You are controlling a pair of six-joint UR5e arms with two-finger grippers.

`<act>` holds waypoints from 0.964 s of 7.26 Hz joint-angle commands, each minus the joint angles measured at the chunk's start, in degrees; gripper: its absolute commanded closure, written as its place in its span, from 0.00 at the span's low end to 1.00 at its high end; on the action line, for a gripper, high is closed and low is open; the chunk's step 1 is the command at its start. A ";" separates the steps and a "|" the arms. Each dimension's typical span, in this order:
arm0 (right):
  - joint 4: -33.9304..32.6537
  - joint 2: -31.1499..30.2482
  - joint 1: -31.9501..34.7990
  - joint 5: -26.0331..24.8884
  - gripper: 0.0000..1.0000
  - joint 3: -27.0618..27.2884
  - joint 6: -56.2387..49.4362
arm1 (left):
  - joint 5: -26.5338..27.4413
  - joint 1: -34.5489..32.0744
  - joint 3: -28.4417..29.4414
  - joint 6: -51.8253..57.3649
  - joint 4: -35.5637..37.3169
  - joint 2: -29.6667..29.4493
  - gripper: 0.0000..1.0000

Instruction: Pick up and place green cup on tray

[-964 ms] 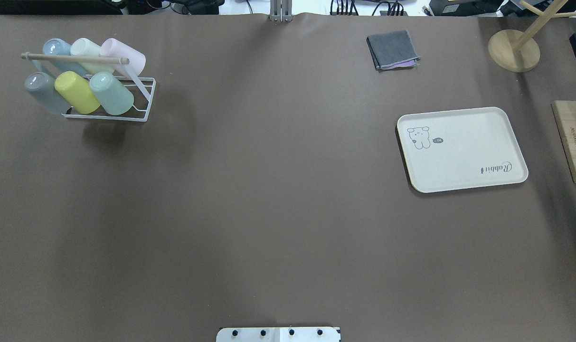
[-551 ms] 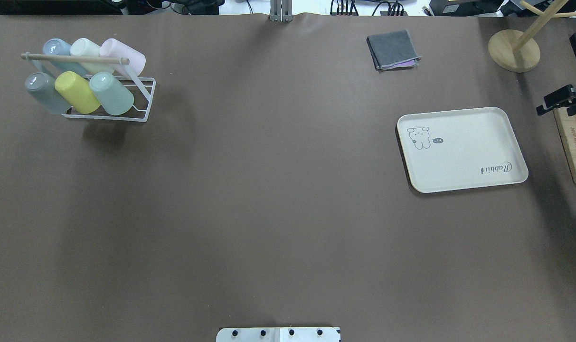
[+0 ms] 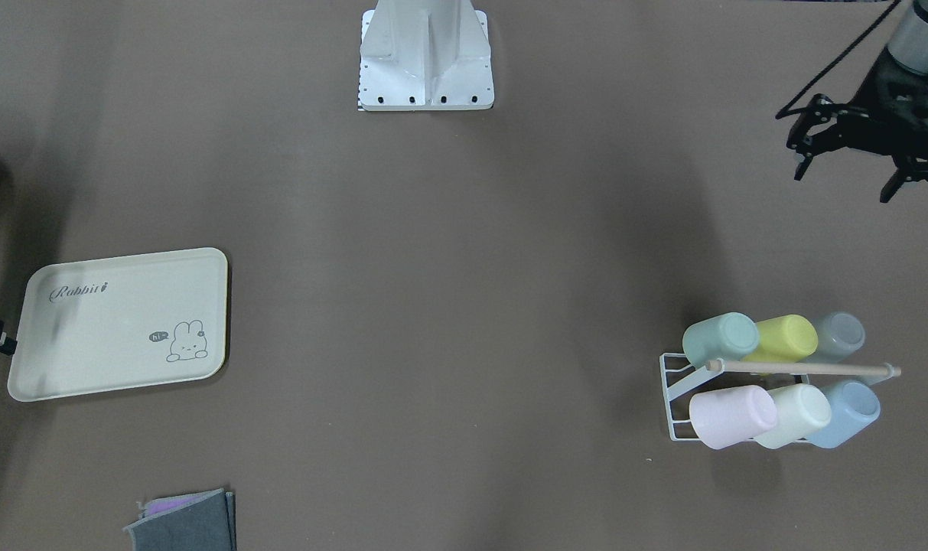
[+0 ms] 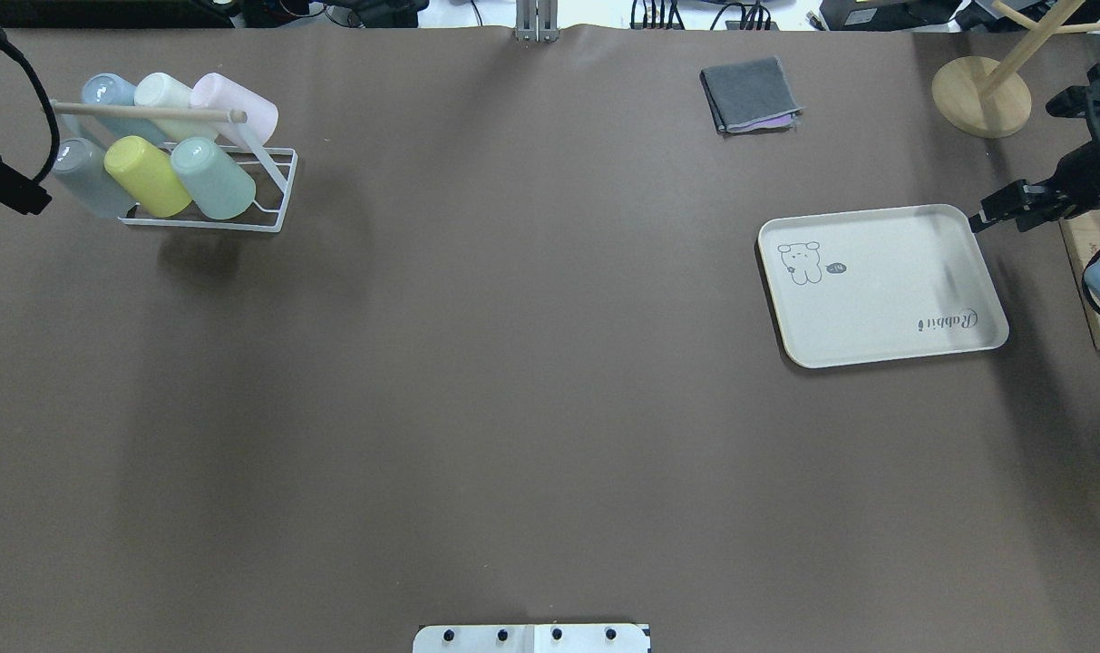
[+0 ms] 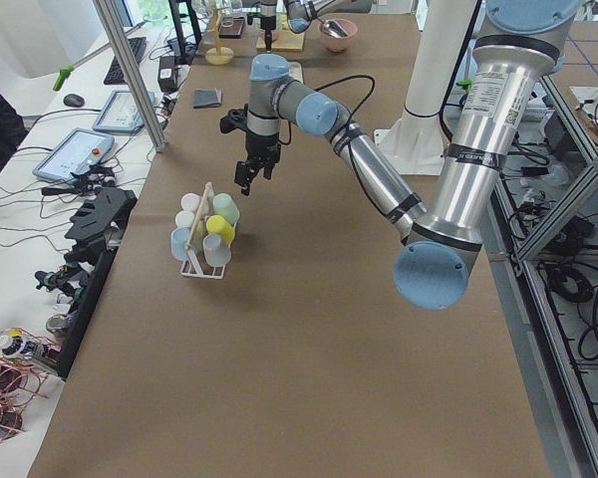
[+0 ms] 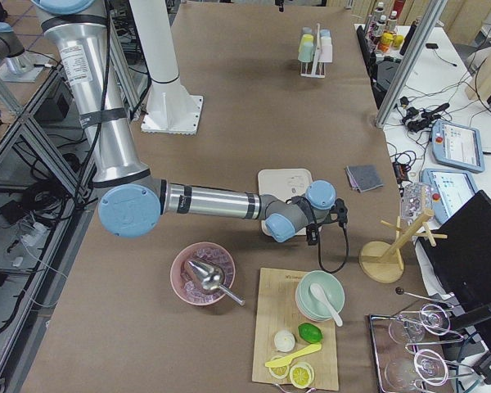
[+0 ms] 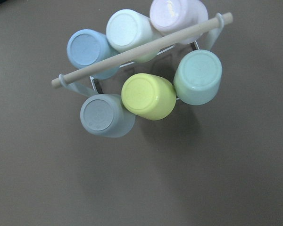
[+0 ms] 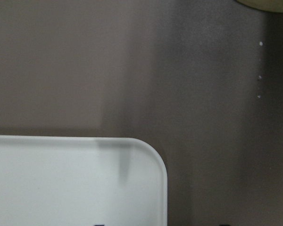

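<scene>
None of the task looks done: the pick, the carry and the placing are all left.

Front-facing view: one rack (image 3: pixel 672 398) holds six cups. The one green cup (image 3: pixel 720 339) lies at its 11 o'clock corner, touching the yellow cup (image 3: pixel 785 337). The left gripper (image 3: pixel 846 177) hangs at about 1 o'clock from the rack, well apart from it, fingers spread wide and holding nothing. One tray (image 3: pixel 112 329), with no cup on it, sits toward the table's 9 o'clock side.

Overhead view: the green cup is at the rack's 4 o'clock end. The right gripper (image 4: pixel 1012 213) hovers at the tray's 2 o'clock corner; its fingers are open.

Left wrist view: six cup bottoms, with the green one at 2 o'clock of the yellow.

Right wrist view: one tray corner, no cup on it.
</scene>
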 commanded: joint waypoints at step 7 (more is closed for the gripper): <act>3.50 -1.34 -2.20 0.63 0.46 -2.28 -0.64 | 35.12 20.29 -1.40 40.04 -32.97 19.32 0.01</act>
